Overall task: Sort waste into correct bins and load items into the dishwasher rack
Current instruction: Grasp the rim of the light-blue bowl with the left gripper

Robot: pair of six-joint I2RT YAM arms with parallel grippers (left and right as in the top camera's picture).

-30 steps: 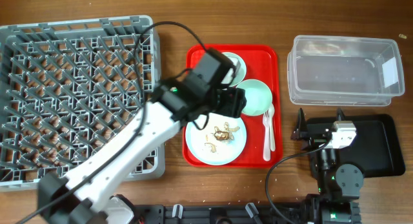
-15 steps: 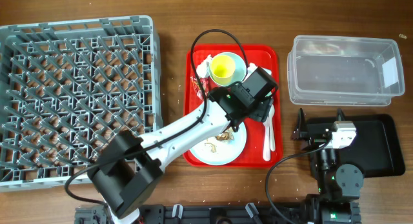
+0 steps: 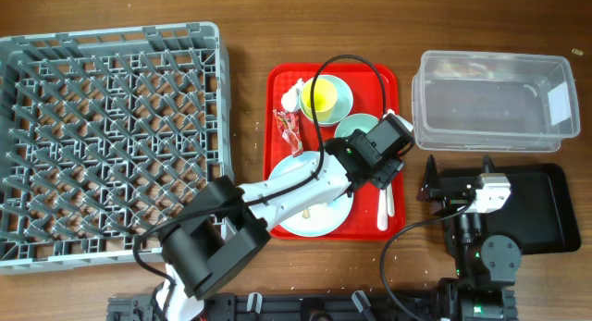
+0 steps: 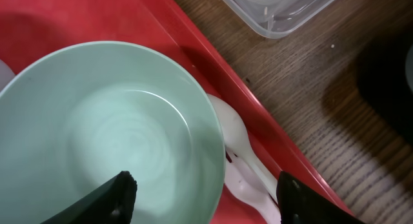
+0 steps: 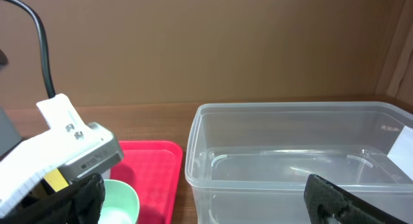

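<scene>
Left hand [image 3: 377, 162] is down over the right side of the red tray [image 3: 277, 80], fingers [image 4: 119, 192] spread, gripping nothing. In the wrist view, the right rim of the mint-green bowl [image 4: 110, 133] sits between the two fingers. The white cutlery [image 4: 242, 166] lies there too, squeezed between the bowl and the tray wall. Can't tell whether either finger touches the bowl.

Bowl sits mid-right on the tray, partly under the arm from overhead. The cutlery handles [image 3: 387, 196] stick out below the hand, along the tray's right edge.

Rest of the tray:
- yellow cup [image 3: 321, 97] inside the pale blue bowl [image 3: 340, 101], top centre
- crumpled tissue [image 3: 293, 94] just left of that bowl
- red wrapper [image 3: 289, 131] below the tissue
- pale blue plate [image 3: 319, 217] at the bottom, mostly under the arm

Dishwasher rack [image 3: 111, 136] is on the desk left of the tray. Clear tub [image 3: 490, 99] sits right of it, the black tray [image 3: 546, 210] below the tub.

Right hand [image 3: 433, 184] is at the black tray's left edge, jaws wide apart, holding nothing, well clear of the bowl.
</scene>
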